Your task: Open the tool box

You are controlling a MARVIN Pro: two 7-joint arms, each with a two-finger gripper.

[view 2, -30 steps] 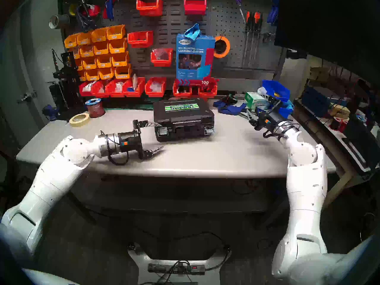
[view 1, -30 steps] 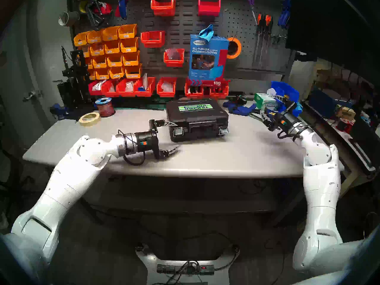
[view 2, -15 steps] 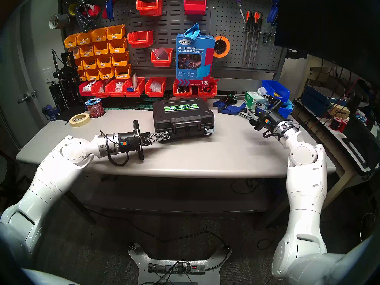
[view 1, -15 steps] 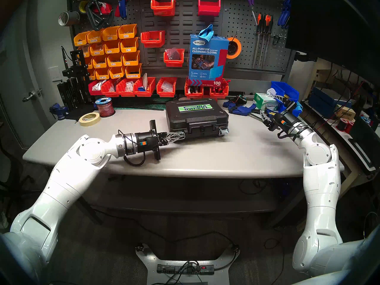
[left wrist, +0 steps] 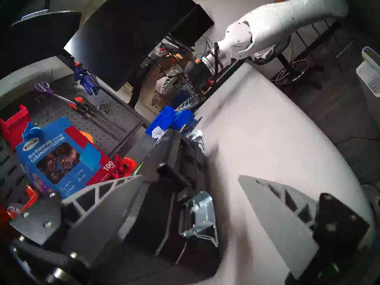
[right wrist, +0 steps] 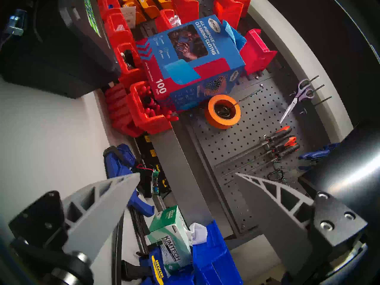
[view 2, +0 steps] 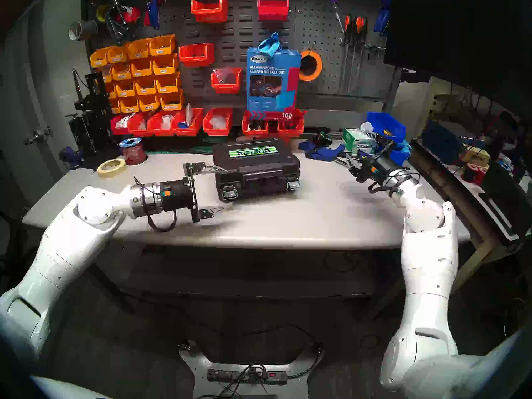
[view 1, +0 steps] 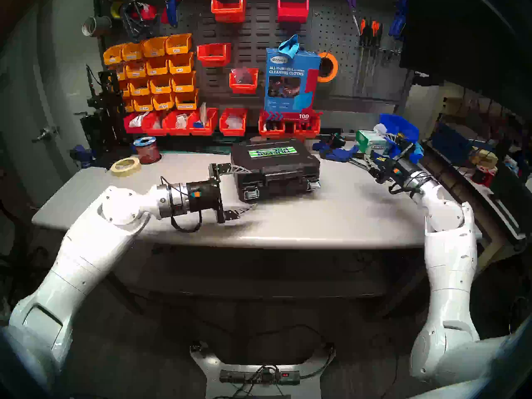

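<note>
Currently tool box (view 1: 275, 166) sits mid-desk (view 1: 316, 217), lid down, left latch (left wrist: 202, 216) flipped out. Left gripper (view 1: 243, 188) has fingers (left wrist: 98, 208) spread wide, straddling that front-left corner. Right gripper (right wrist: 187, 176) fingers spread, well apart from box.

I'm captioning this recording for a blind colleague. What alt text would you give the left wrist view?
The left hand is open, its two grey fingers spread on either side of a corner of the closed black tool box, whose near silver latch sits between them. The box rests on a grey table; a blue cleaning-cloths box stands behind at left, and the right arm reaches in at top.
</note>
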